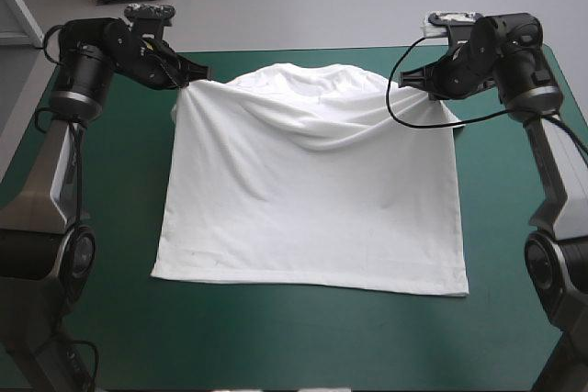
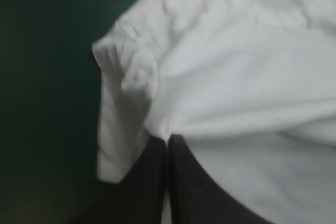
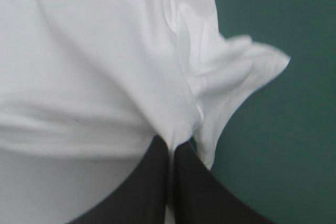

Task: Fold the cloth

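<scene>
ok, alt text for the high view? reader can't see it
A white T-shirt lies on the teal-green table, hem flat toward the camera, its two far shoulder corners pinched and lifted. The left jaws are shut on the corner at the picture's left, the right jaws on the one at its right, and the cloth sags in folds between them.

From my console the white short-sleeved T-shirt (image 1: 312, 199) reads as thin, soft, matt cloth. It is smooth where it lies flat and rumpled into loose folds toward the collar. The teal-green cover of the desk (image 1: 119, 181) looks dull and even; I cannot tell whether it is cloth or felt. The broad black fingers of the left tool (image 2: 168, 139) look smooth and matt, plastic or rubber, and the right tool (image 3: 171, 142) has the same finish. The grey link of the left arm (image 1: 50, 185) shows a satin sheen, like painted metal.
</scene>
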Motion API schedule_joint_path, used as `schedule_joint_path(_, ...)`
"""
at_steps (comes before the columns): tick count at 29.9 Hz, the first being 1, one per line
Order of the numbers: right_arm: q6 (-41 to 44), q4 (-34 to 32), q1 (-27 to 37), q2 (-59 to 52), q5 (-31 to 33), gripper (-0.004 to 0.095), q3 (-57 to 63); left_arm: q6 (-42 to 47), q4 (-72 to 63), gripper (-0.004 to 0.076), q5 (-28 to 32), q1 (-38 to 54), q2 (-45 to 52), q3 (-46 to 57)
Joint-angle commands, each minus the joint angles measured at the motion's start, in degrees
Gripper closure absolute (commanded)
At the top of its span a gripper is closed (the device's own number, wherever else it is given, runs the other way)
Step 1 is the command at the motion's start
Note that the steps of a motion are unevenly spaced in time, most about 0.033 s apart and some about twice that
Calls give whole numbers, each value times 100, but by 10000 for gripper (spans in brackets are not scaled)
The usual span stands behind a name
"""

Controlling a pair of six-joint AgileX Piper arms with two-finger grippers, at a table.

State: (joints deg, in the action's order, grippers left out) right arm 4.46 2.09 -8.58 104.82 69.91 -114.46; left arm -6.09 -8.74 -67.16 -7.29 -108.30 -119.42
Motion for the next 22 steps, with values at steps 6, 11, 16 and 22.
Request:
schedule_joint_path(6, -62, -156, 3, -839, -327, 927, -1106, -195, -472, 733, 375, -11, 836, -678)
schedule_joint_path(11, -62, -119, 0, -975, -198, 927, -1902, -349, -562, 733, 403, -11, 1156, -891)
schedule_joint_path(16, -112, 1, 0, -1129, -169, 927, -2488, -448, -562, 733, 511, -11, 1531, -1162)
schedule_joint_path(22, -178, 84, 0, -1253, -169, 927, -2776, -539, -547, 733, 796, -11, 1786, -1398)
